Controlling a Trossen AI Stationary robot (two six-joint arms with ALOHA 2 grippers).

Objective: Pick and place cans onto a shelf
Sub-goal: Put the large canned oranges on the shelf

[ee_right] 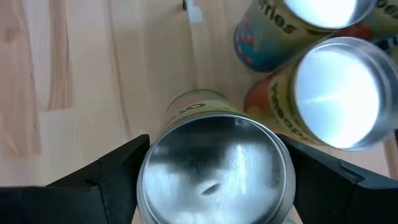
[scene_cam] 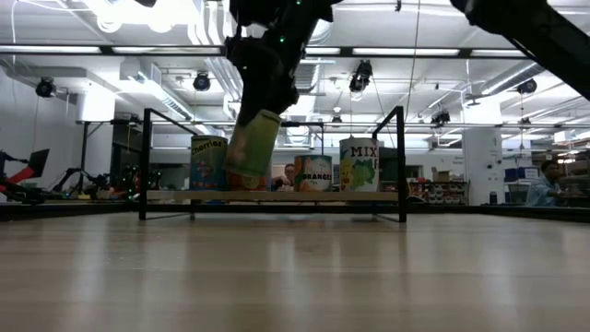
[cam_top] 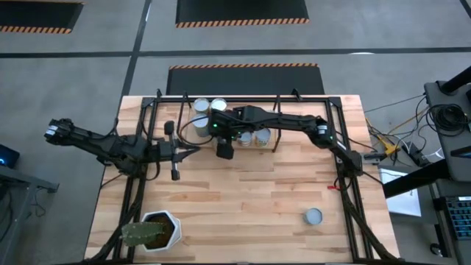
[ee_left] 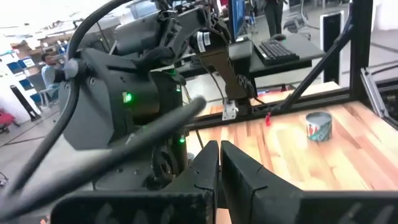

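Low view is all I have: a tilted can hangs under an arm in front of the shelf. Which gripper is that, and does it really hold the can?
Observer: It is the right gripper. Its wrist view shows the can clamped between both fingers.
Operator: Any cans left on the table?
Observer: One loose can, seen from above. It stands on the table on the right arm's side, well away from the shelf.
Operator: And the left arm?
Observer: The left gripper is shut and empty, waiting over the table's left side.
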